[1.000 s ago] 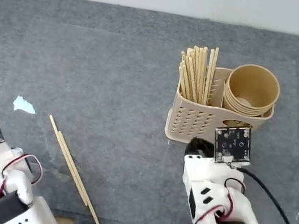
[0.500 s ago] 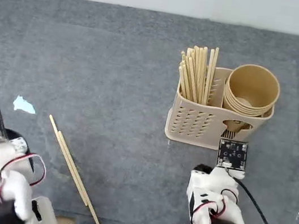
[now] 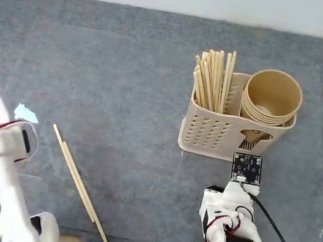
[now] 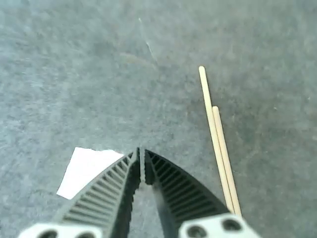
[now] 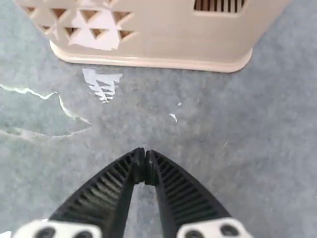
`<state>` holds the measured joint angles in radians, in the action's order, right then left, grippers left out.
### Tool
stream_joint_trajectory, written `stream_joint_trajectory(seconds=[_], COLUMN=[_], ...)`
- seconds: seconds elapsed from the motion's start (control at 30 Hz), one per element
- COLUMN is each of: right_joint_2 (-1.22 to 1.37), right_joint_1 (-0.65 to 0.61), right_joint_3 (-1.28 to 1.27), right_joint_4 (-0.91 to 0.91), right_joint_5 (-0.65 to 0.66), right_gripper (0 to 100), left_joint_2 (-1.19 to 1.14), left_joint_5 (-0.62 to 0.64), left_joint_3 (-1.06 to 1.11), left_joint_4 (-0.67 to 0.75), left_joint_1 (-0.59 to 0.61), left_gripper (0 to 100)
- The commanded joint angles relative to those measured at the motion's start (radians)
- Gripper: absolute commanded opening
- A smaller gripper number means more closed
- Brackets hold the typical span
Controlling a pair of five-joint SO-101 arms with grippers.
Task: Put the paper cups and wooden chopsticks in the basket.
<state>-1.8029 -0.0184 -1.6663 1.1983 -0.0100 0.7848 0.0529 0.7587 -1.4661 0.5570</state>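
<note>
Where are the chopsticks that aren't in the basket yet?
In the high view the two loose chopsticks lie side by side, left of the basket, close to the left hand and a paper scrap.

Nested tan paper cups and upright chopsticks fill the beige basket. Two loose chopsticks lie together.

The beige perforated plastic basket stands before my right fingers, bundled wooden chopsticks left of stacked paper cups inside; two loose wooden chopsticks lie near my left fingers.
</note>
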Motion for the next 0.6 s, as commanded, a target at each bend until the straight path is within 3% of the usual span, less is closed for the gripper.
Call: stream_joint_trajectory(seconds=[0.0,0.17,0.37,0.57], right_joint_2=[-0.01,-0.01,-0.01,-0.01], right_joint_1=[0.01,0.01,0.012,0.012], right_joint_3=[-0.017,-0.017,-0.017,-0.017], right_joint_4=[0.005,0.005,0.005,0.005], right_joint_5=[-0.006,-0.006,-0.006,-0.006], right_gripper=[0.9,0.9,0.9,0.9], left_joint_2=[-0.089,-0.187,-0.328,-0.453], left_joint_5=[-0.006,0.005,0.1,0.192], left_joint_3=[-0.031,0.039,0.051,0.051], left_joint_4=[0.052,0.204,0.256,0.362], left_joint_1=[-0.057,-0.138,-0.218,-0.281], left_gripper=[1,3,17,16])
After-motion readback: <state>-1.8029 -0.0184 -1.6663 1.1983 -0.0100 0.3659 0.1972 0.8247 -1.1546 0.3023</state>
